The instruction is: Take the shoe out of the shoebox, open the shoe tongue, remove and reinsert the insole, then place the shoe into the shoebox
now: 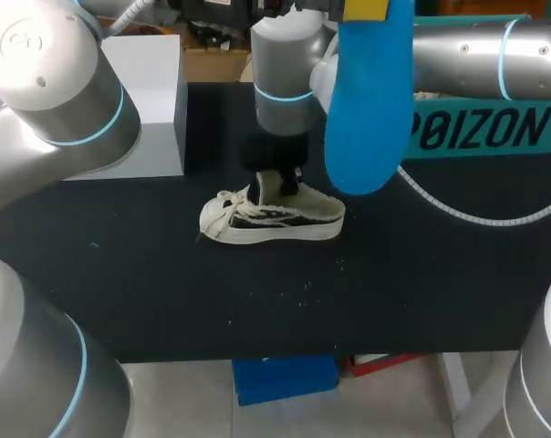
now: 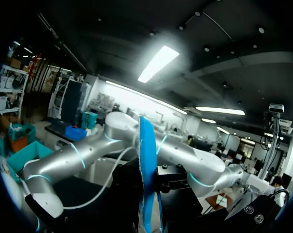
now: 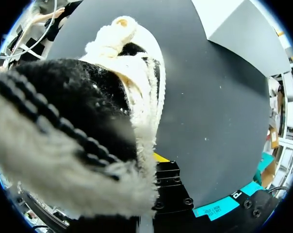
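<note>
A cream and black canvas shoe (image 1: 271, 219) stands on its sole in the middle of the black table (image 1: 166, 292), toe to the left. My right arm comes in from the back right, and its gripper (image 1: 275, 180) points down, shut on the shoe's tongue. In the right wrist view the frayed tongue (image 3: 64, 145) sits right against one yellow fingertip (image 3: 160, 158). A blue insole (image 1: 369, 100) hangs high above the table, with my left gripper (image 1: 365, 9) shut on its top end. The left wrist view shows the insole (image 2: 147, 170) edge-on.
A white box (image 1: 148, 100) stands at the back left of the table. A teal printed box (image 1: 494, 128) stands at the back right. A white coiled cable (image 1: 458, 208) droops over the table's right side.
</note>
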Tool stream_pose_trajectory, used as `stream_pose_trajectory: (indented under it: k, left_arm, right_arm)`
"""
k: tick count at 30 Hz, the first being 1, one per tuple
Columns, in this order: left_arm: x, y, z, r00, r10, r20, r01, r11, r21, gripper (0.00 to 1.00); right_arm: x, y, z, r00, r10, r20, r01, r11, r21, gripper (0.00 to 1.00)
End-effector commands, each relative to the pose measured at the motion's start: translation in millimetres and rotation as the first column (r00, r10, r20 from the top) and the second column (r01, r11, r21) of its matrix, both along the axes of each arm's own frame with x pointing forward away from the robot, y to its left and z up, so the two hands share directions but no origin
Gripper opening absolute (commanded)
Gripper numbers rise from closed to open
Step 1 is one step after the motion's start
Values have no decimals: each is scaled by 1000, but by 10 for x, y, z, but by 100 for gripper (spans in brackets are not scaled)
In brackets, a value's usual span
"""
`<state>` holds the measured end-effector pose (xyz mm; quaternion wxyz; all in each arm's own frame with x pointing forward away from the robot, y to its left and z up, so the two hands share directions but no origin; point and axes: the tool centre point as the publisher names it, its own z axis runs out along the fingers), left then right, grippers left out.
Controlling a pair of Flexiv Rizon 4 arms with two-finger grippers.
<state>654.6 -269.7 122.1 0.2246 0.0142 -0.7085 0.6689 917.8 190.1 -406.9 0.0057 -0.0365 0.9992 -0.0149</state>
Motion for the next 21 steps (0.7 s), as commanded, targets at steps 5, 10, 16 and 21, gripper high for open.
stream_pose_trajectory:
  k: [5,10,16,21]
  left_arm:
    - [-3,-17,-1,1000,2,0,-2,1000,2,0]
    - [-3,-17,-1,1000,2,0,-2,1000,2,0]
    - [-3,-17,-1,1000,2,0,-2,1000,2,0]
    - [-3,-17,-1,1000,2,0,-2,1000,2,0]
  right_arm:
    - [-183,-249,883,873,-487,-19,486,873,-37,0]
    - [-265,-465,1094,581,-814,-16,814,581,-15,0]
    - [-303,-679,928,126,-992,10,992,126,-13,0]
    - [-344,-709,749,-106,-994,21,994,-106,1,0]
